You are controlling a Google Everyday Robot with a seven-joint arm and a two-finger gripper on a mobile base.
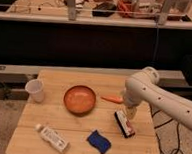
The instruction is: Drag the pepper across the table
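The pepper (112, 99) is a thin orange piece lying on the wooden table (51, 115), just right of the orange bowl (79, 99). My gripper (130, 113) hangs down from the white arm (158, 96), which reaches in from the right. It sits just right of and slightly nearer than the pepper's right end, above a black, red and white packet (124, 124). The gripper hides the pepper's right tip.
A white cup (35, 90) stands at the left edge. A white bottle (52, 138) lies at the front left. A blue sponge (99, 142) lies at the front middle. A cluttered bench runs behind the table.
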